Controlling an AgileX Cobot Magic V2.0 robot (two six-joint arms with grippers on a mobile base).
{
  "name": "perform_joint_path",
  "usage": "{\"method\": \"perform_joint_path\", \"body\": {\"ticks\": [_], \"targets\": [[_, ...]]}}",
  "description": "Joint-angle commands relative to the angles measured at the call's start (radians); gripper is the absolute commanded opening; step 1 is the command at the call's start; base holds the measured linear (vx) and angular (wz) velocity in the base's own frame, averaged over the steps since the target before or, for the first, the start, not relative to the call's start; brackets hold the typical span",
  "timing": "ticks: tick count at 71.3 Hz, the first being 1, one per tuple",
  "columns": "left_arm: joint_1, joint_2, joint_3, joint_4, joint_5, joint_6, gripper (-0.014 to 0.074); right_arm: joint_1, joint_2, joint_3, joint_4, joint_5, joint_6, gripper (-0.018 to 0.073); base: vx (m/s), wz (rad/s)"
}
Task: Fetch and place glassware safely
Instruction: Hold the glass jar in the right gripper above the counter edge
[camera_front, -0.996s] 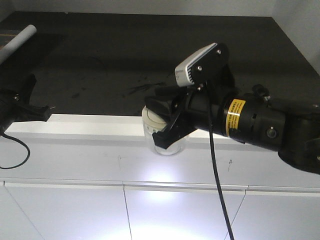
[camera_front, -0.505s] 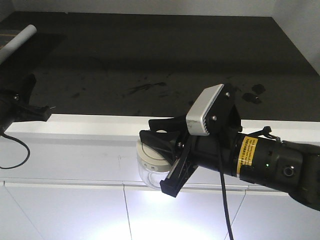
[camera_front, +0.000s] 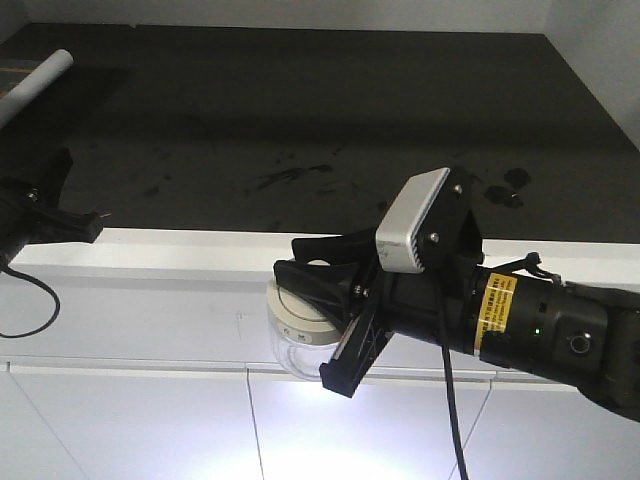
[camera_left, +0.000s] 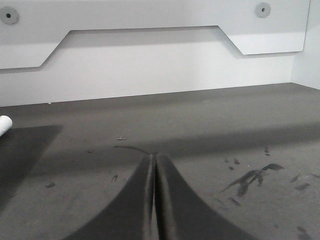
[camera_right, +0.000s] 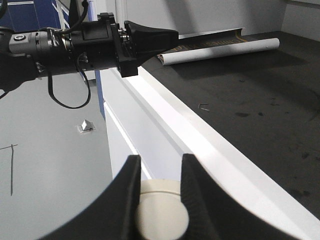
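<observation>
- So, front view: the glass jar (camera_front: 298, 345) is gripped at its cream lid (camera_front: 292, 312) between the fingers of the right gripper (camera_front: 312, 328). It's held in the air just off the white ledge (camera_front: 180, 255), in front of the cabinet doors (camera_front: 130, 420). The fetch looks done, so the carry to a set-down spot is judged to be the step in hand.
- Left wrist view: the left gripper (camera_left: 152, 200) is seen pinched together on nothing, pointed across the dark top (camera_left: 200, 130). The jar isn't shown here at all.
- Right wrist view: only the lid is caught between the two black fingers. The glass body is hidden, though it's shown in the front view. The white tube (camera_right: 220, 50) is seen lying well apart.
- Next, a slow, level move is called for, since nothing is under the glass and a slip can't be ruled out.
</observation>
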Motion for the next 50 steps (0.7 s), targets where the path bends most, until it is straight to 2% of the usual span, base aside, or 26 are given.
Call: {"method": "perform_joint_path", "body": {"ticks": [1, 50], "targets": [[-0.001, -0.032, -0.020, -0.019, -0.072, -0.003, 0.0003, -0.001, -0.038, -0.030, 0.045, -0.064, -0.012, 0.0000, 0.00, 0.00], [-0.001, -0.032, -0.020, -0.019, -0.072, -0.003, 0.0003, -0.001, -0.038, -0.030, 0.045, -0.064, -0.012, 0.0000, 0.00, 0.00]]}}
